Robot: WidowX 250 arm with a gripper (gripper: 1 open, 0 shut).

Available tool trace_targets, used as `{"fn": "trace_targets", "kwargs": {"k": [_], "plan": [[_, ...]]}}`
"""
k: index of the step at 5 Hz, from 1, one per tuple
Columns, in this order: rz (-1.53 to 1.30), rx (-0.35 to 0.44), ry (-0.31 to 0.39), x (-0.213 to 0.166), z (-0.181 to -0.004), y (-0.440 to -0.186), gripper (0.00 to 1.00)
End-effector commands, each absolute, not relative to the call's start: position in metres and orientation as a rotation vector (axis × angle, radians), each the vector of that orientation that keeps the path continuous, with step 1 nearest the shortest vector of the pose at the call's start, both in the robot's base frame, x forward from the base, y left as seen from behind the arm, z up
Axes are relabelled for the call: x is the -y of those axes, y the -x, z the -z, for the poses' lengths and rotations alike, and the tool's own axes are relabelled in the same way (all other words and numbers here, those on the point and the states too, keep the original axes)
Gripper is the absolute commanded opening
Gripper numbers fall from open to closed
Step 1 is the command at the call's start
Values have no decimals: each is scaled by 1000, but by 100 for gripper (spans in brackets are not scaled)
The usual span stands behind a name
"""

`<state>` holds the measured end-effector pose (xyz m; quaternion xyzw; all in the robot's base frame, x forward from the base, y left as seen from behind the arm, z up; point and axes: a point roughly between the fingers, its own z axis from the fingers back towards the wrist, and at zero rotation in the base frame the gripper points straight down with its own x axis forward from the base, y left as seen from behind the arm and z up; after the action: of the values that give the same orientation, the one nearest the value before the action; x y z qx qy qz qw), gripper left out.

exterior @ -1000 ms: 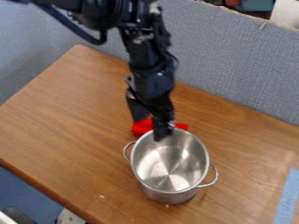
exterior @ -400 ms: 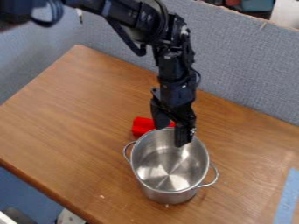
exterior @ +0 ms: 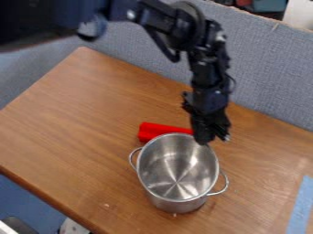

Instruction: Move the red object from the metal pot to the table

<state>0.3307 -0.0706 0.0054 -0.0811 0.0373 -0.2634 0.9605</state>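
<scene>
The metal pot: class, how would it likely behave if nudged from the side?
The pot would probably slide rather than tip, since it looks wide and squat. It appears empty, so likely light. Its shiny steel suggests it is stiff and could slip easily on the smooth table.

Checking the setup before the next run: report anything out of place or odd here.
The red object lies on the table behind the metal pot, not in it; the pot looks empty. The gripper is at the pot's far rim, open, with nothing seen in it. Nothing looks spilled or damaged.
</scene>
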Motion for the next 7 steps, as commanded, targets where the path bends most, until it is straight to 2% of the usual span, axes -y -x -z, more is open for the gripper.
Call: {"fn": "trace_targets", "kwargs": {"k": [1, 2, 3, 4, 5, 6, 7], "plan": [[692, 5, 115, 104, -21, -352, 0], [600, 15, 116, 87, -54, -344, 0], [503, 68, 73, 62, -104, -323, 0], [623, 90, 53, 30, -142, -316, 0], [665, 120, 71, -21, -157, -327, 0], [582, 134, 73, -50, -150, -329, 0], [538, 129, 103, -53, -150, -325, 0]]}}
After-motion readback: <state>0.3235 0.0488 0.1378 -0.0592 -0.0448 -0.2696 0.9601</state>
